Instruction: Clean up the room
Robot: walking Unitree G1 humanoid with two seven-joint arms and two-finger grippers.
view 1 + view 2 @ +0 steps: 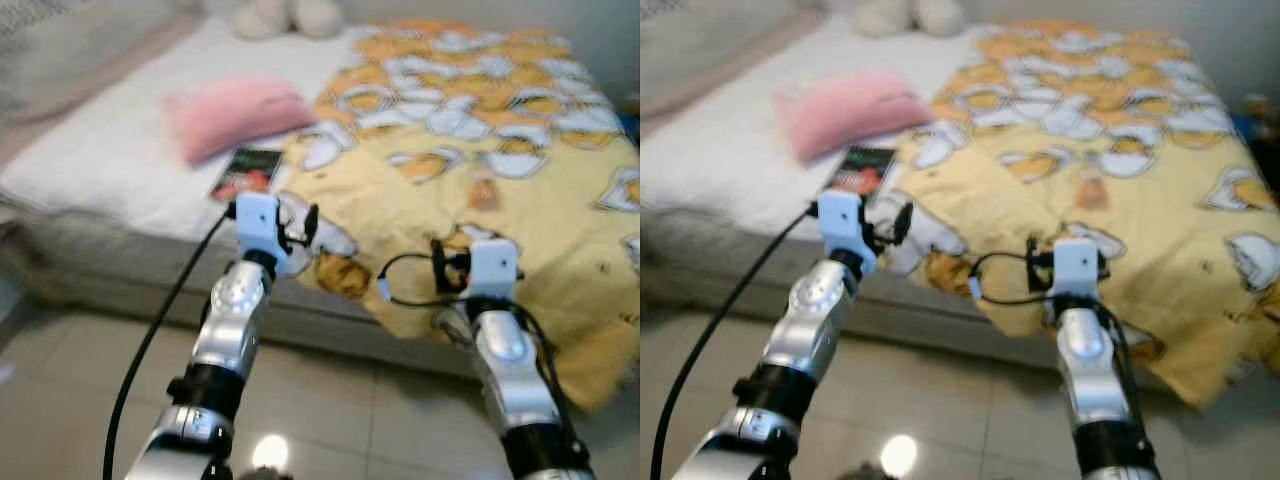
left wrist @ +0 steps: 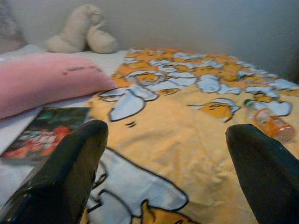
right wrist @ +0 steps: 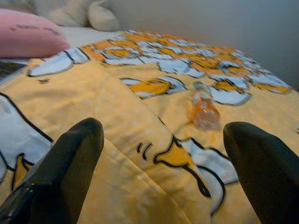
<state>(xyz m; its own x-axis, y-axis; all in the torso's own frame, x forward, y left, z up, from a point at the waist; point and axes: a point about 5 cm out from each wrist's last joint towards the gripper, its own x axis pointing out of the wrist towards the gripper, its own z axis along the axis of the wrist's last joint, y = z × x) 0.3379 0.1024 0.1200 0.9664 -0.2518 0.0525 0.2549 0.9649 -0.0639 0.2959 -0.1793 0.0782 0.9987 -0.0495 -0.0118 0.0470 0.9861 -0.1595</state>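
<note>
A clear bottle of orange liquid (image 1: 483, 190) lies on its side on the yellow duck-print blanket (image 1: 480, 120). A book with a dark cover (image 1: 247, 172) rests on the white sheet beside a pink pillow (image 1: 235, 112). My left gripper (image 2: 168, 129) is open at the bed's near edge, with the book (image 2: 44, 134) just ahead on one side and nothing between its fingers. My right gripper (image 3: 164, 126) is open too, low over the blanket, and the bottle (image 3: 204, 108) lies a short way ahead of it.
A cream plush toy (image 1: 285, 15) sits at the head of the bed by the wall. The blanket hangs over the bed's near side toward the tiled floor (image 1: 330, 400). A black cable (image 1: 160, 320) trails from my left arm.
</note>
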